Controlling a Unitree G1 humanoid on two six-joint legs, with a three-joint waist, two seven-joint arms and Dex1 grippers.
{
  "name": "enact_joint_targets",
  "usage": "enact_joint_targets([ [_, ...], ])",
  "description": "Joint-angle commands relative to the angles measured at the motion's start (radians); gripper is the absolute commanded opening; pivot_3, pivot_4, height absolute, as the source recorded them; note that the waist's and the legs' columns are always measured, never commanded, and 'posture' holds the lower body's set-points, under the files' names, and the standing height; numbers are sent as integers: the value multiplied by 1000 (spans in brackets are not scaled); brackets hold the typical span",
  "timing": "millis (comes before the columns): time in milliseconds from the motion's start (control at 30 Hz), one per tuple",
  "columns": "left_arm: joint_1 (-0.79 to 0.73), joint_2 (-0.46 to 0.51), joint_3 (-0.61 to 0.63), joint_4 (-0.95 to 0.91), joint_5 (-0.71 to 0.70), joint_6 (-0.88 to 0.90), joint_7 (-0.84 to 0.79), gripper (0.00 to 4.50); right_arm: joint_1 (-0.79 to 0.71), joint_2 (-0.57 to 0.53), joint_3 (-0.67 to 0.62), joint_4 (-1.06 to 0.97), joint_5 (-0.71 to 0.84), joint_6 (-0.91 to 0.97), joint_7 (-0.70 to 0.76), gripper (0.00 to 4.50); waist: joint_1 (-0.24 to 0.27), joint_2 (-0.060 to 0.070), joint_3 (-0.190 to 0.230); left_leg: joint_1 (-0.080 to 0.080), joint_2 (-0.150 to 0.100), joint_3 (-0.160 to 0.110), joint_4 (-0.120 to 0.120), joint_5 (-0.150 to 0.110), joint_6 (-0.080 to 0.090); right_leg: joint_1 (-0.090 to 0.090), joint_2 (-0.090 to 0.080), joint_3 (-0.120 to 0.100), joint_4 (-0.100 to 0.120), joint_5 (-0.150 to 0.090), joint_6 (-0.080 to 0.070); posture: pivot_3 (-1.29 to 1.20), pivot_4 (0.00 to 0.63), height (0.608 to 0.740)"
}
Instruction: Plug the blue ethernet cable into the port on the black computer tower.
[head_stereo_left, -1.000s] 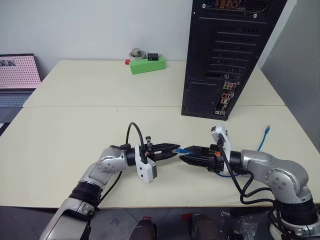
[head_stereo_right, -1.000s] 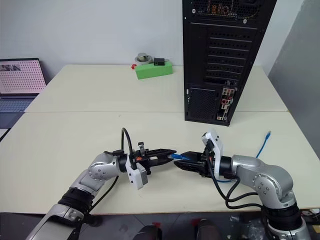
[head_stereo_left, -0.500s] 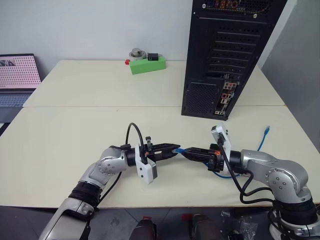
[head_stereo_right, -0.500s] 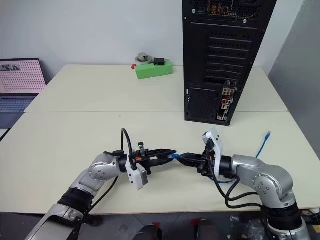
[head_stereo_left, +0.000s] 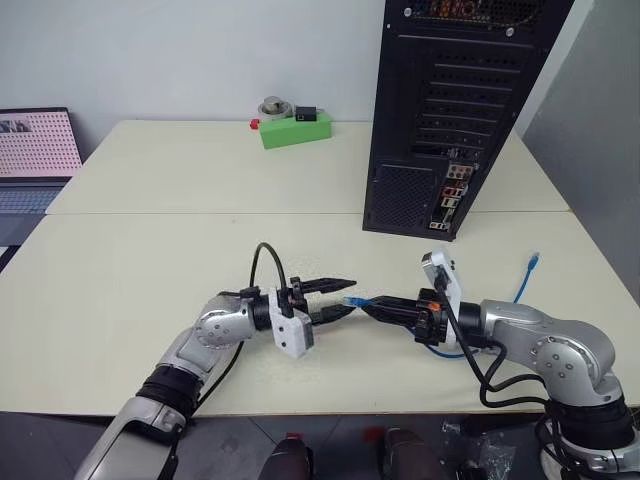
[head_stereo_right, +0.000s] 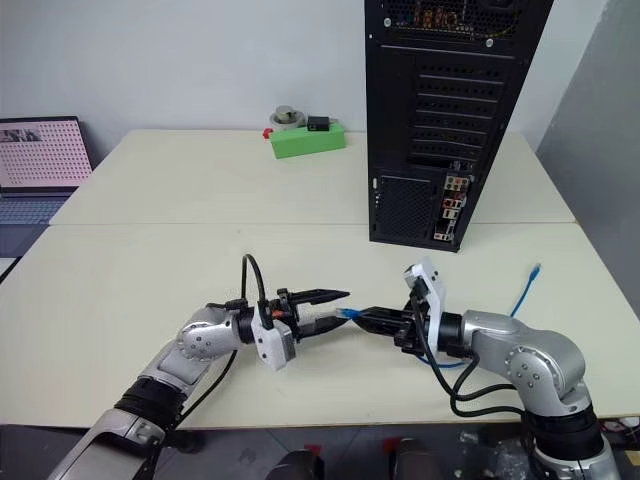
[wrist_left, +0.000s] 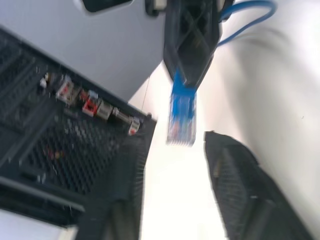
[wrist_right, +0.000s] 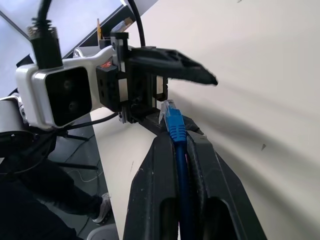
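Observation:
The blue ethernet cable (head_stereo_left: 522, 283) lies on the table at the right, and one clear-blue plug (head_stereo_left: 352, 300) is lifted near the front edge. My right gripper (head_stereo_left: 368, 305) is shut on the cable just behind that plug, pointing left. My left gripper (head_stereo_left: 351, 296) faces it, open, with one finger above the plug and one below, and neither touches it. In the left wrist view the plug (wrist_left: 181, 117) hangs free between the black fingers (wrist_left: 239, 185). The black computer tower (head_stereo_left: 450, 110) stands at the back right, its ports (head_stereo_left: 452, 195) facing me.
A green block (head_stereo_left: 294, 129) carrying small parts sits at the back of the table. A laptop (head_stereo_left: 35, 155) stands at the far left. The cable's other plug (head_stereo_left: 537, 259) rests near the table's right edge. Black robot wires loop beside both wrists.
My right gripper closed on the cable behind the plug. After that my left gripper, which had been holding the plug, opened and let it go. Neither arm shifted much.

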Motion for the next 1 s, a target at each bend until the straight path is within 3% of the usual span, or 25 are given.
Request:
enact_joint_targets([
  [33,42,6,14,-154,-189,375,-86,3178,18,-4,-76,-86,-47,-90,-76,0,-1,0,0,0,0,0,0,0,0,0,0,0,0,0,0,0,150,740],
  [167,56,-13,58,-304,-317,728,-70,3178,51,25,-93,-139,-189,-197,-220,0,-1,0,0,-1,0,-2,0,0,0,0,0,-1,0,0,0,0,150,740],
  [267,11,-49,81,-390,-366,951,-6,3178,58,91,-67,-159,-353,-262,-406,0,-1,0,0,-1,0,-2,0,0,0,0,0,-1,1,0,0,0,150,740],
  [467,-115,-134,102,-460,-372,1221,97,3178,21,226,21,-136,-659,-347,-711,0,-1,0,0,0,0,-1,1,1,-1,-3,1,0,7,0,0,0,150,740],
  [667,-202,-189,94,-450,-317,1257,131,3178,-54,361,8,-36,-777,-382,-846,0,-5,0,0,1,0,0,0,3,-5,-4,1,2,11,0,0,0,150,740],
  [1000,-225,-220,106,-422,-257,1252,144,3178,-134,394,1,115,-850,-461,-828,0,-4,0,0,1,0,1,0,3,-5,-4,1,3,10,-1,-1,0,150,740],
])
